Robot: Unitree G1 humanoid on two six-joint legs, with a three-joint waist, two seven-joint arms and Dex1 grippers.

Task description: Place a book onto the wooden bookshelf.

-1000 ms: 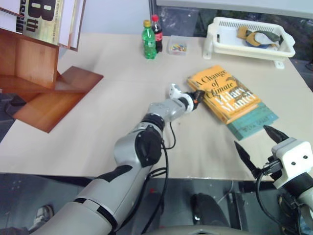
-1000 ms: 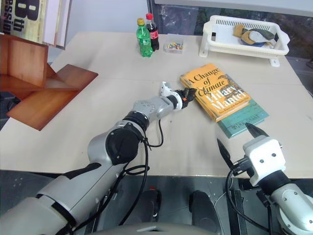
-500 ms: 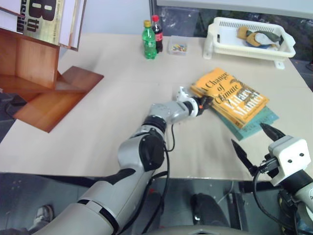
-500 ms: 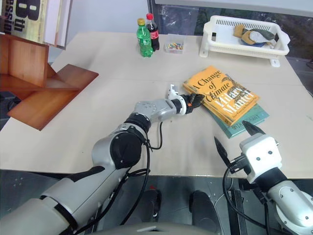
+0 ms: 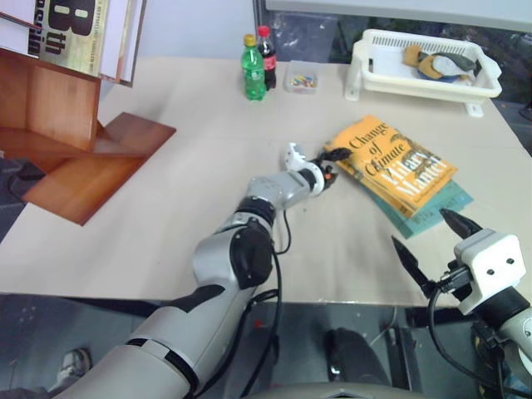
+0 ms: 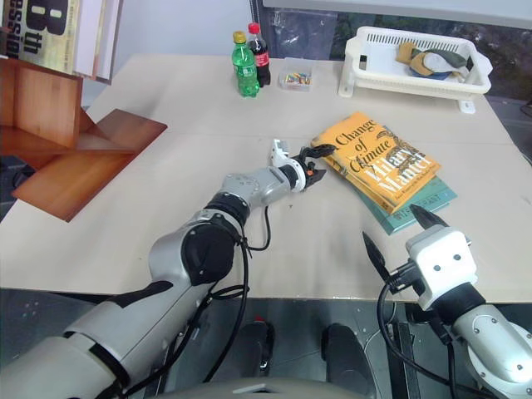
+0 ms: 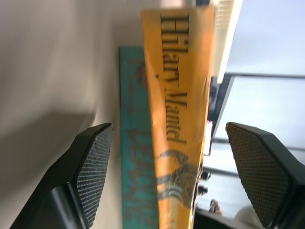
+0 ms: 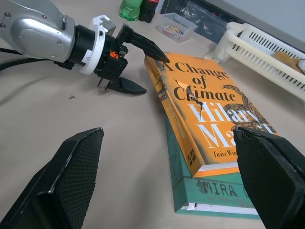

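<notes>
Both jaws of the left gripper (image 8: 129, 64) stood wide apart at the near-left corner of the book (image 5: 391, 160), one black finger above the cover's corner and the other low on the table (image 5: 191, 150) beside the spine, with nothing clamped between them. From the left wrist, the orange spine lettered "Hilary Mantel" ran up the gap between the two textured pads (image 7: 93, 167), clear of both. The orange-yellow book lay flat and askew on the teal-green book (image 5: 432, 212), toward the table's right side, about midway between the front and back edges. The right gripper (image 5: 431, 247) hung at the front right corner of the table, its two black fingers spread wide and empty, aimed at the stacked books. The wooden bookshelf (image 5: 79, 137) sat on the table's far left corner, well apart from the books, with a cream book bearing a big black "8" (image 5: 71, 29) leaning in its upper part. Along the back edge stood a green bottle (image 5: 253, 70) and a cola bottle (image 5: 267, 51) touching side by side, a small clear box of coloured bits (image 5: 301, 79) just beside them, and a white plastic basket (image 5: 366, 62) at the back right corner.
</notes>
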